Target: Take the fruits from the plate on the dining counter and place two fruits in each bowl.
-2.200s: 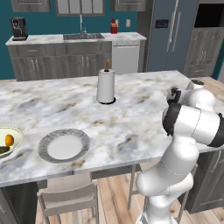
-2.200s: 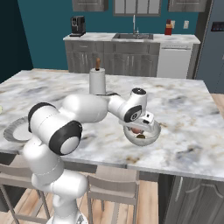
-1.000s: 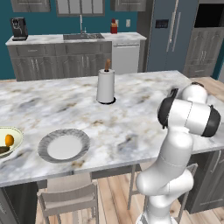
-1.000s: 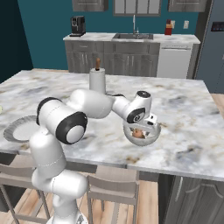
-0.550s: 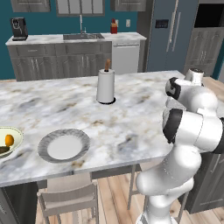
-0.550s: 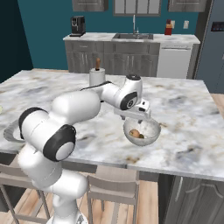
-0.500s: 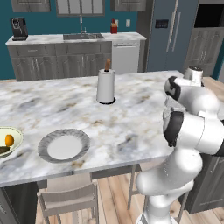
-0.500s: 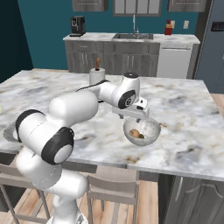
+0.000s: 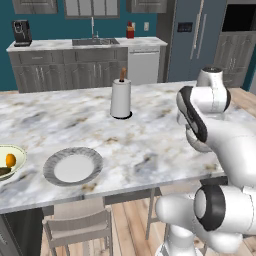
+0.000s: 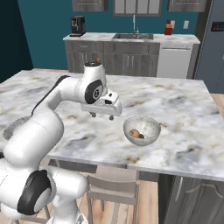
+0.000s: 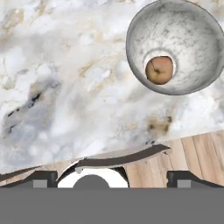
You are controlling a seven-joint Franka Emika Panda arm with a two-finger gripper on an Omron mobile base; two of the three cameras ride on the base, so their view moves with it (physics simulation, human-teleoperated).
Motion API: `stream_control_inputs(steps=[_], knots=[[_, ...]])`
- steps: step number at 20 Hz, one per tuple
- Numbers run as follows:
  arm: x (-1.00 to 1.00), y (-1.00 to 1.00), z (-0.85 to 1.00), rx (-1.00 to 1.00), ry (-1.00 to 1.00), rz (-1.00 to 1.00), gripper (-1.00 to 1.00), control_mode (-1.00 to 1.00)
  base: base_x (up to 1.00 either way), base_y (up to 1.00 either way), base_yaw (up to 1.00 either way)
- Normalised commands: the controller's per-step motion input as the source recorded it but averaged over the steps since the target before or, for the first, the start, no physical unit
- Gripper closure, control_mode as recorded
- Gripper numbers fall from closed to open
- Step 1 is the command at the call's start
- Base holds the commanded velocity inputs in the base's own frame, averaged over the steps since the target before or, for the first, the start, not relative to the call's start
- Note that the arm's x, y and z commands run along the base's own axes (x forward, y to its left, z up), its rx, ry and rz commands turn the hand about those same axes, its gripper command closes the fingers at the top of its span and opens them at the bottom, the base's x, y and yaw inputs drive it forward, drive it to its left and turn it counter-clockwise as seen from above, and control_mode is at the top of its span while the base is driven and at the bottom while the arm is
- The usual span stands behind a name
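Right base view shows the gripper (image 10: 104,116) hanging above the marble bench (image 10: 175,109), just beside the grey speckled bowl (image 10: 141,130), which stands near the bench's near edge. The jaws stand wide apart with nothing between them. Inside that bowl lies a brown oval fruit (image 10: 134,133), and a small dark bit shows beside it, too small to tell what it is.

Hand view looks straight down on the same bowl (image 11: 175,46), with the brown fruit (image 11: 159,70) resting at its bottom; the bench edge and wooden floor (image 11: 192,153) lie below it in that view.

Left base view shows the plate (image 9: 73,165) with its grey ribbed rim lying flat near the near edge of the bench (image 9: 60,125), its white centre bare. At the far left end, well apart from the grey bowl, sits the pale cream-green bowl (image 9: 10,161), holding a round orange (image 9: 10,160) and a dark green fruit (image 9: 4,171) touching or nearly touching. A paper towel roll (image 9: 121,97) stands upright toward the far edge.
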Motion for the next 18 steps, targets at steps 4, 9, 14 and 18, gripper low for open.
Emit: stream_control_inputs(steps=[4, 9, 14, 18], knots=[[-1.0, 0.99, 0.63, -0.02, 0.0, 0.0, -1.0, -1.0, 0.0, 0.0, 0.0], [-1.0, 0.98, 0.51, 0.0, 0.01, 0.0, -1.0, -1.0, 0.0, 0.0, 0.0], [-0.88, 0.84, 0.46, 0.01, 0.0, 0.01, -1.0, -1.0, 0.0, 0.0, 0.0], [-0.4, 0.24, 0.29, 0.11, -0.02, 0.02, -1.0, -1.0, 0.0, 0.0, 0.0]])
